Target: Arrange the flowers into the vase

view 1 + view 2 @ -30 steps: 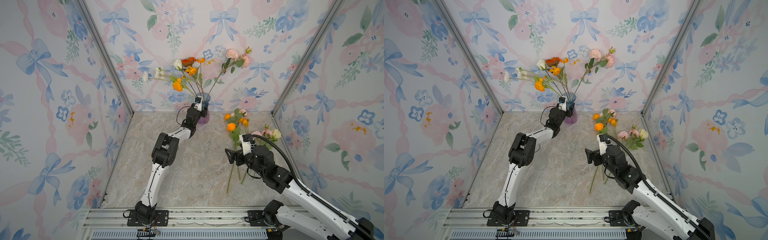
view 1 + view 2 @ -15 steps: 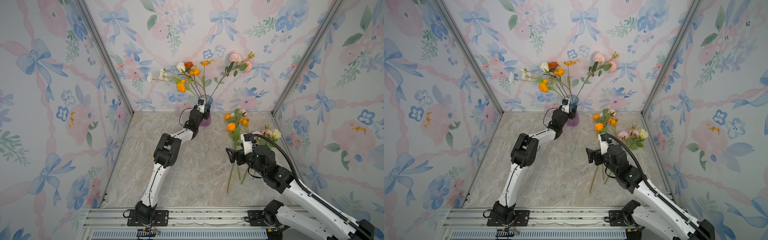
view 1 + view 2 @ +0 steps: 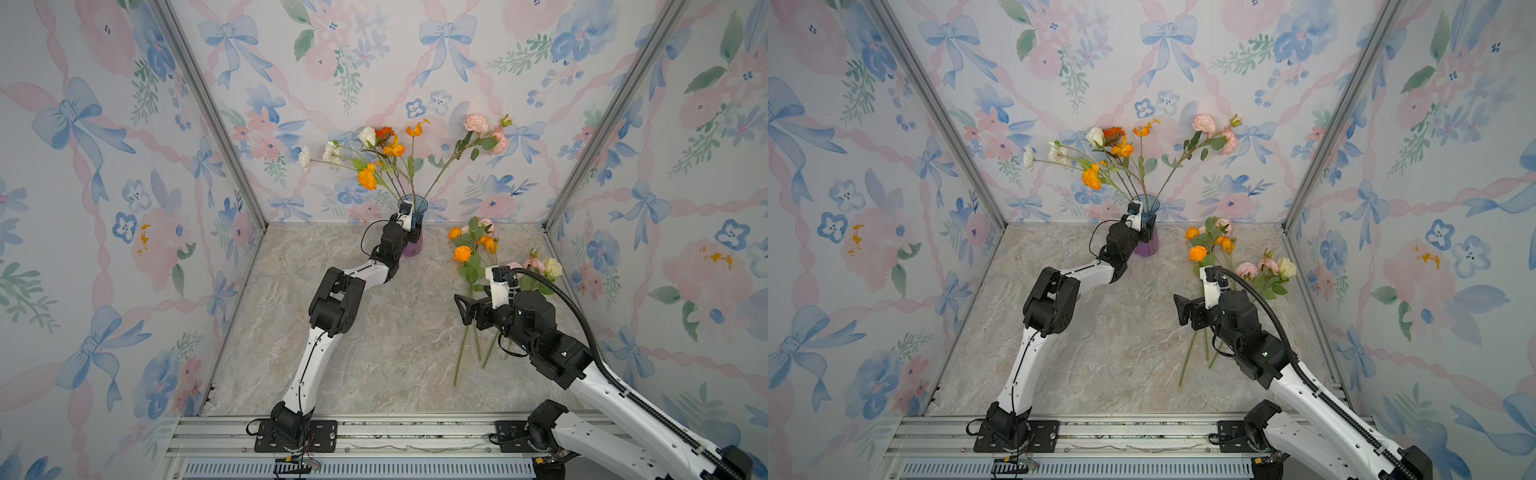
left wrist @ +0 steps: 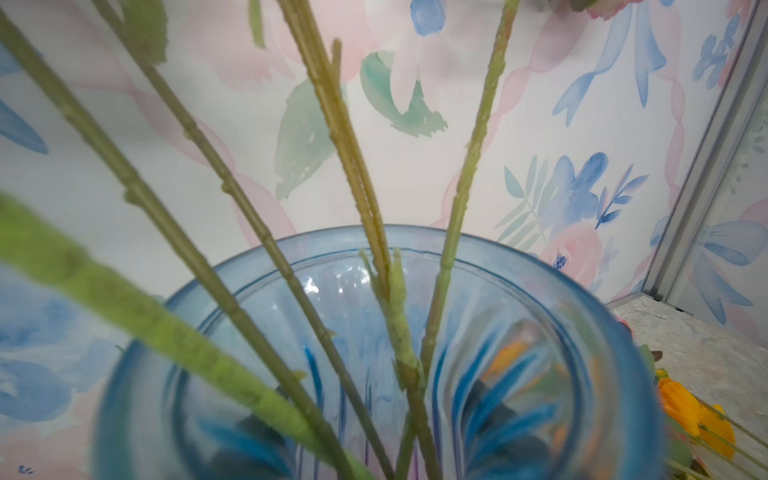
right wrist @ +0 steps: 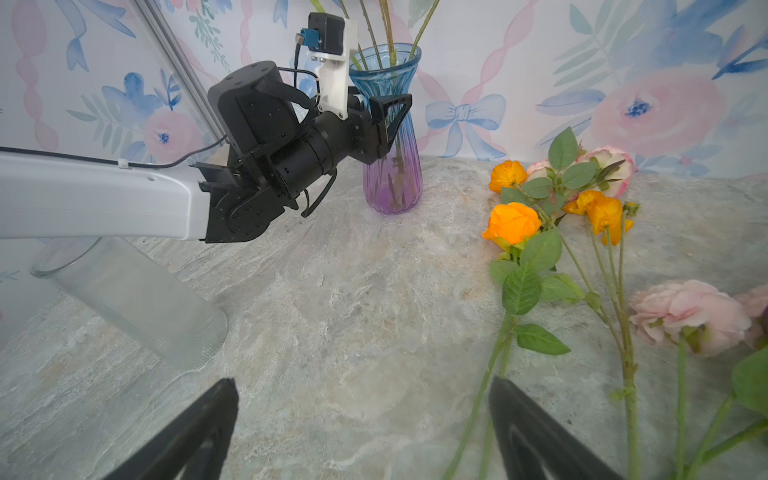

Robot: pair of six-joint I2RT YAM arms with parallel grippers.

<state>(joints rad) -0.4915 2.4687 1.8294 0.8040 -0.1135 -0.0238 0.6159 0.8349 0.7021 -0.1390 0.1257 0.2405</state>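
Status: left gripper (image 5: 397, 114) is clamped on the waist of the blue-to-purple fluted glass vase (image 3: 412, 246). Near finger sits flat on the glass in right wrist view, far finger is hidden behind it. Vase stands approx upright at the back of the grey marble-look tabletop (image 3: 365, 340), near the back wall. Right gripper (image 5: 361, 432) is wide open and empty, hovering well above the loose stems.

Green-stemmed flowers w/ orange, pink, white + pale-yellow blooms (image 3: 390, 153): roughly half are in the vase, fanned both ways. Rest lie on the table on the R side. The orange-rose spray (image 5: 513, 224) is nearest the jaws, pink + pale-yellow sprays (image 3: 540, 266) are closer to the R wall.

Step imo: R picks the next spray, L lets go of the vase.
- Take the orange-rose spray first: closest, and on the outer edge of the pile.
- Grab bare stem below the lowest leaf, not the head or leaves.
- Stems run close together and cross lower down, so put jaws square across ONE stem or two will come up.
- Thin stem on a hard flat top: tips down to the table, then close fully.
- After lift, point cut end down and enter at the R side of the rim (image 4: 478, 243). Mouth looks free there; stems already cross at centre/left.
- L should loosen gently. Bunch is tall, prob top-heavy, and a nudge could tip it.
- Clear ribbed glass cylinder (image 5: 124, 299) sits under the L arm. Can't tell if it's upright; mind it on any L move.
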